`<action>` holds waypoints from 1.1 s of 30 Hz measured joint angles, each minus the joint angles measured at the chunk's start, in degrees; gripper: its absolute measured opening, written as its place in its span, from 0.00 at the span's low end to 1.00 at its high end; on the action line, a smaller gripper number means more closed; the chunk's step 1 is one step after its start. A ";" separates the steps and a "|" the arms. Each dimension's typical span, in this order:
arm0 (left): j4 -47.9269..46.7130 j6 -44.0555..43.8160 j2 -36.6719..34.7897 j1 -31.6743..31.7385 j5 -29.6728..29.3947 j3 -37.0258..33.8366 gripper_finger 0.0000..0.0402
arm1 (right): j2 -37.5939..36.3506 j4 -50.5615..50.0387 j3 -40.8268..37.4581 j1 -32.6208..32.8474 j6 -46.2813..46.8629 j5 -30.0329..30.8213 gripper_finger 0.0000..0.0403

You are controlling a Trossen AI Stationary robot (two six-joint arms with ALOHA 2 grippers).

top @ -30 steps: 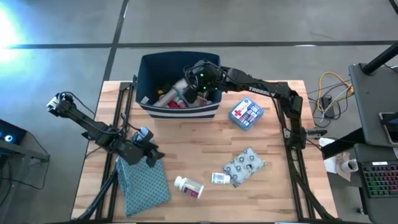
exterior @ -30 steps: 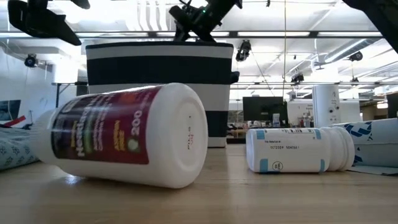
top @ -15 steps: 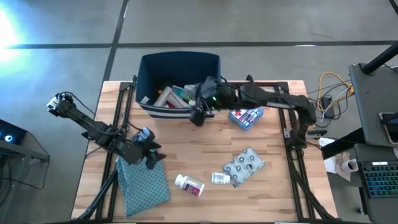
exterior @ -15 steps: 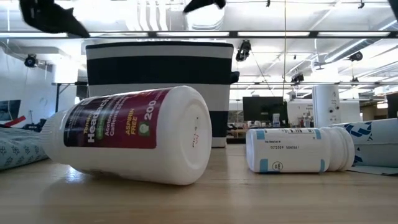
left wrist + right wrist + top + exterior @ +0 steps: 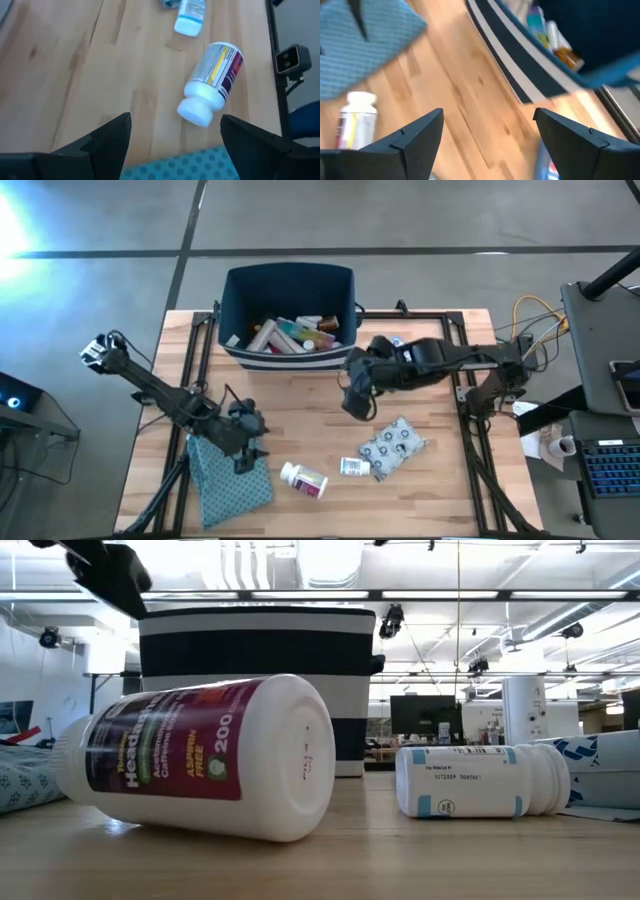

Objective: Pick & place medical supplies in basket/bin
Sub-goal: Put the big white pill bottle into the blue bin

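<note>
Since a second ago, the right arm has pulled out of the dark navy soft-sided bin (image 5: pixel 290 285) and swung over the wooden tabletop (image 5: pixel 300 410), and the left arm has shifted slightly toward the bottles.

The right jaws (image 5: pixel 355 402) now hang above bare wood, spread apart and holding nothing. The bin, with white stripes near its base, stands just behind them, filled with mixed small supplies (image 5: pixel 290 335). A grey patterned pouch (image 5: pixel 393 445) lies just ahead of these jaws, toward the tabletop's front edge. The arm hides what lies under it.

The left jaws (image 5: pixel 245 448) hover at the edge of a flat teal dotted cloth (image 5: pixel 230 478), also spread apart and empty. Just beyond their tips lies a white pill bottle with a maroon and yellow label (image 5: pixel 212 82), on its side, with its cap pointing toward the jaws. A smaller white bottle with a blue-trimmed label (image 5: pixel 190 17) lies farther past it, touching the pouch.

From table height, the maroon-labelled bottle fills the foreground, the smaller bottle lies beside it, and the striped bin rises behind both.
</note>
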 joint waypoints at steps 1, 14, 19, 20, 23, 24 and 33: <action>0.93 1.86 0.38 0.22 0.05 0.02 0.71 | 0.00 -1.16 -0.14 0.91 1.41 0.63 0.77; 4.35 21.99 11.05 -1.02 0.35 0.51 0.71 | -0.02 -5.54 -2.73 12.66 14.73 1.67 0.77; 4.73 22.85 18.19 -3.03 0.83 4.44 0.71 | -0.09 -8.08 -2.99 16.07 20.98 3.55 0.76; 4.69 23.36 19.55 -3.57 0.86 5.28 0.71 | -0.09 -8.25 -3.15 16.49 21.81 3.75 0.76; 4.67 23.63 23.76 -4.83 0.95 8.16 0.71 | -0.11 -8.41 -3.69 17.77 23.56 4.10 0.76; 4.57 23.63 24.95 -5.19 0.94 9.05 0.71 | -0.11 -8.40 -3.82 18.10 23.95 4.10 0.76; 5.54 23.31 28.12 -5.74 0.87 10.65 0.71 | -0.11 -8.42 -7.53 18.67 24.58 4.52 0.76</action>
